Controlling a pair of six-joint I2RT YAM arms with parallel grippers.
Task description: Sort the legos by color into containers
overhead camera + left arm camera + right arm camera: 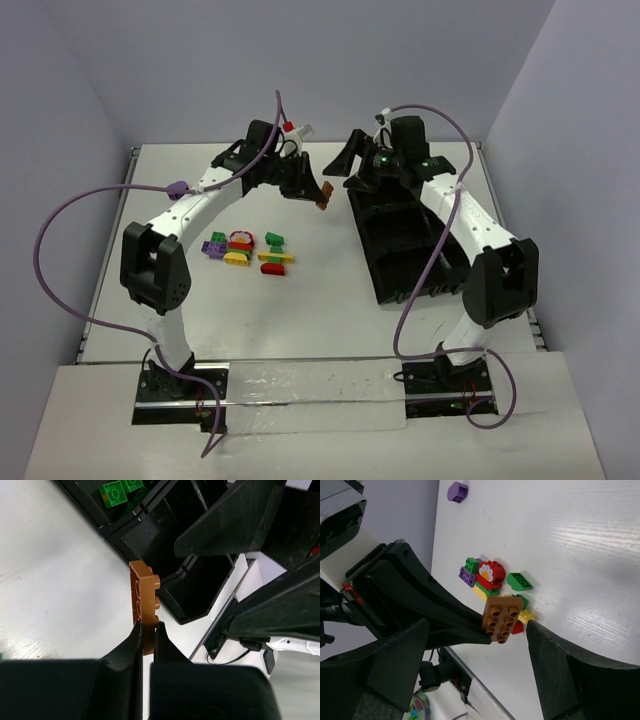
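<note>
Stretching from far-left to near-right across the right half of the surface (300, 330), the black tray (395, 262) lies with its long axis slanted. My right arm (470, 225) hides much of its right side, so I cannot make out all its compartments; one compartment holds green bricks (120, 491). My right gripper (477, 626) hangs over the tray's far end with its jaws spread wide, gripping nothing. My left gripper (148, 630) is pinched tight on one end of the orange brick (142, 600), just beside the tray's far-left corner. The loose legos (245, 248) lie bunched left of centre, well apart from the tray. The orange brick's long axis runs straight out from my fingertips, its studs facing sideways toward the tray and my right gripper.
</note>
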